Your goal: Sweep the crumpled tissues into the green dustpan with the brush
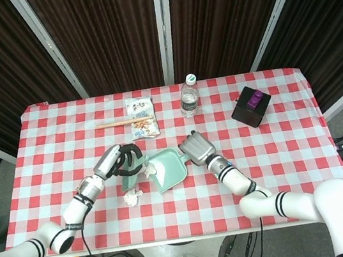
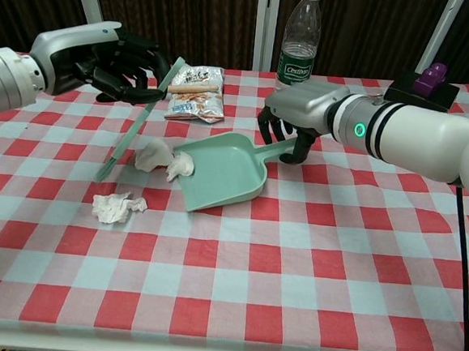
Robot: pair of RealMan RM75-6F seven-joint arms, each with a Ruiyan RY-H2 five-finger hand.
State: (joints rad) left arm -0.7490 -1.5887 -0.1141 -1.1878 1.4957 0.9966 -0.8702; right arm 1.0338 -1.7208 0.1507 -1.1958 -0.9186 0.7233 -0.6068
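My left hand (image 2: 98, 51) grips the upper end of a green brush (image 2: 133, 127) that slants down to the cloth, bristles at its lower left. My left hand (image 1: 115, 161) sits just left of the green dustpan (image 1: 167, 170). Two crumpled tissues (image 2: 152, 154) (image 2: 180, 165) lie between the brush and the mouth of the dustpan (image 2: 223, 170). A third tissue (image 2: 117, 207) lies nearer the front, apart from both. My right hand (image 2: 298, 107) holds the dustpan's handle from the right; in the head view my right hand (image 1: 193, 146) is at the pan's upper right.
A water bottle (image 2: 297, 46) stands behind my right hand. A snack packet (image 2: 193, 101) and a wooden stick (image 1: 125, 120) lie at the back centre. A black box with a purple top (image 2: 420, 86) sits at the back right. The table's front edge runs along the bottom.
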